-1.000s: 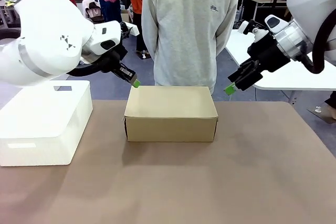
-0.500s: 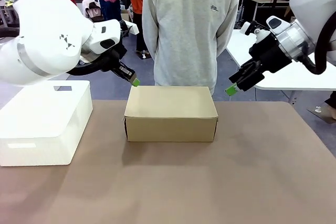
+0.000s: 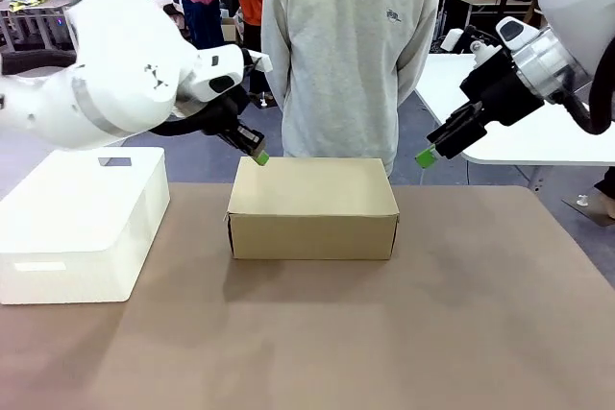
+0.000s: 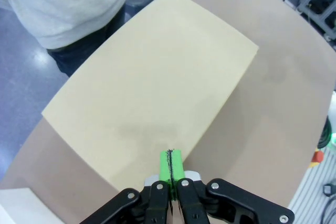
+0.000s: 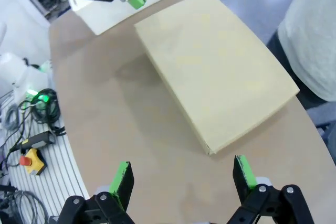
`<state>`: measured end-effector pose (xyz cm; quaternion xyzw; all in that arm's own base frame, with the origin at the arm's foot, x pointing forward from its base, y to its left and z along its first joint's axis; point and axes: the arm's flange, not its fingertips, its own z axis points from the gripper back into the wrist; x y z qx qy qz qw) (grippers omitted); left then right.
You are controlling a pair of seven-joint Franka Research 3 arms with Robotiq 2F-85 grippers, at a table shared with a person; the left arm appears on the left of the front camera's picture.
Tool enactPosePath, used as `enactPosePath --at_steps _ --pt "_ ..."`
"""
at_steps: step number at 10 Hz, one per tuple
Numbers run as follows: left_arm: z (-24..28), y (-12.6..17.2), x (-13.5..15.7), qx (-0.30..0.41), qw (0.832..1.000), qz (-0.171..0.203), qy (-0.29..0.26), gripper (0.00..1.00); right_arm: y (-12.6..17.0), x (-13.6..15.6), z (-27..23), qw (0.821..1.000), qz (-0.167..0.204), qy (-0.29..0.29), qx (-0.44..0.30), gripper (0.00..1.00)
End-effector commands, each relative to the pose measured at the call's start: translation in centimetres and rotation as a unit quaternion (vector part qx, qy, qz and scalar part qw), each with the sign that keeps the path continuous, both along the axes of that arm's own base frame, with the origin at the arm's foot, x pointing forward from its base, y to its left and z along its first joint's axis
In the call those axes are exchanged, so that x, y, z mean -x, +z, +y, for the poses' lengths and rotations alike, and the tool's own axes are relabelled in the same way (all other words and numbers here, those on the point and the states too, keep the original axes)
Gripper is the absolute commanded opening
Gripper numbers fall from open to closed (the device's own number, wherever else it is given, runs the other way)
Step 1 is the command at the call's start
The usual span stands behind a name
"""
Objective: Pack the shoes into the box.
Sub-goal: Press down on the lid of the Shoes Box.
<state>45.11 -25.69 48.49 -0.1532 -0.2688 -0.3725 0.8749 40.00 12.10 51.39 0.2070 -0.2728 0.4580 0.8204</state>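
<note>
On a brown bench (image 3: 461, 333) the closed cardboard box (image 3: 312, 206) sits centred before a standing person, left tool (image 3: 260, 156) clenched empty over its far corner, right tool (image 3: 426, 156) spread wide alongside, likely ready for the lid

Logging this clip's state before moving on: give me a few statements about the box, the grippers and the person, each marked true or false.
1. The box is closed. True.
2. The left gripper is open. False: its green pads are pressed together, holding nothing.
3. The right gripper is open and empty. True.
4. The white container sits on top of the box. False: it stands on the table beside it, at the robot's left.
5. The person is holding the box lid. False: the person stands behind the box without touching it.
</note>
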Motion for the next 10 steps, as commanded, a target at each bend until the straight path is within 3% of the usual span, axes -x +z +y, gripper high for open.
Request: enactPosePath --at_steps 1,4,9,10 --pt "-1.0 0.4 -1.7 0.006 1.0 0.017 0.008 0.0 -0.1 1.2 0.7 0.998 -0.014 -0.053 0.028 1.0" --pt "-3.6 -0.9 -3.4 -0.003 1.0 0.021 0.007 0.0 -0.1 1.8 0.9 0.993 -0.07 -0.09 0.032 1.0" --pt "-6.9 -2.9 -6.1 0.002 1.0 0.016 0.01 0.0 0.3 2.3 0.9 0.986 -0.103 -0.128 0.008 1.0" --pt "-7.4 -3.0 -6.5 0.001 1.0 0.014 0.01 0.0 0.3 1.6 0.9 0.99 -0.093 -0.102 0.02 1.0"
